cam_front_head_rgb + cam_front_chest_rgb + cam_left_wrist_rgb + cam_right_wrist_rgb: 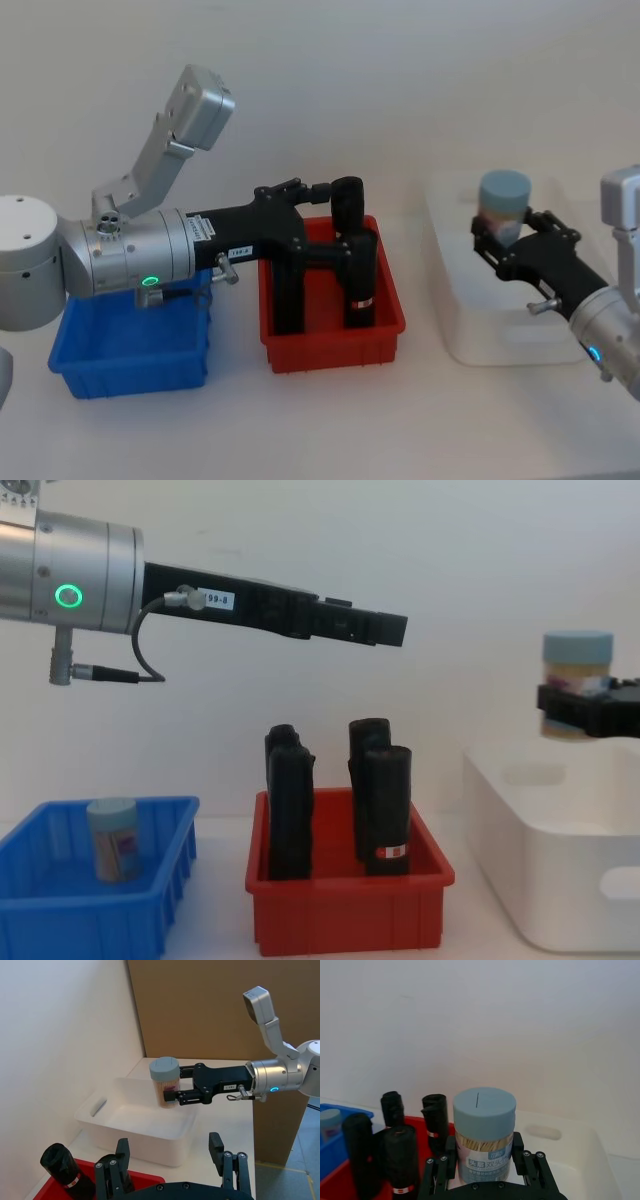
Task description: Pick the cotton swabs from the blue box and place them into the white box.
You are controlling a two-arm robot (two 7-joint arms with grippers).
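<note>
Right gripper [497, 238], jaws clamped on cotton swabs jar [503, 200], above white box [450, 330]; left gripper [390, 628], jaws apart, over red bin [350, 920]; second jar [112, 838] in blue box [150, 920].

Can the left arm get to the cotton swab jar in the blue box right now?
Probably yes: the jar stands alone in the open-topped blue box, and the left pincer is open, empty, raised over the red bin.

A clear cylindrical jar of cotton swabs with a light blue lid [503, 203] is held upright in the air above the smooth white plastic tub [480, 350] at 3 o'clock. A second such jar [112, 838] stands upright inside the ribbed blue plastic bin [130, 375] at 8 o'clock.
</note>
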